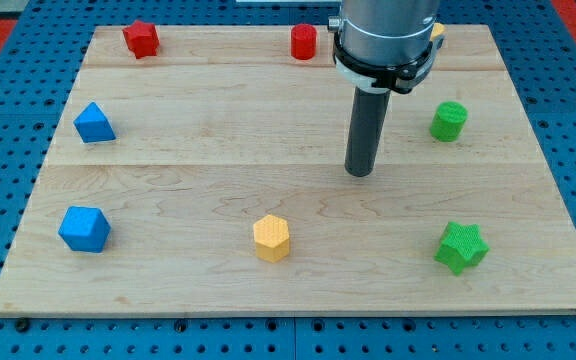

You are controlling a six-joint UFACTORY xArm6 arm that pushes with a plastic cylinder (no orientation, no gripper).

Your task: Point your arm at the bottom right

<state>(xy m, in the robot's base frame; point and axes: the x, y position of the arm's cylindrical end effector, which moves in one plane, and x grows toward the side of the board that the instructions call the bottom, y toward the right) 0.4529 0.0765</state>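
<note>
My tip rests on the wooden board a little right of the middle. The green star block lies toward the view's bottom right, below and right of the tip. The green cylinder stands to the right of the tip, slightly higher in the view. The yellow hexagon block lies below and left of the tip. The tip touches no block.
A red star-like block and a red cylinder sit along the view's top edge. A yellow block shows partly behind the arm. A blue triangular block and a blue blocky shape lie at the left.
</note>
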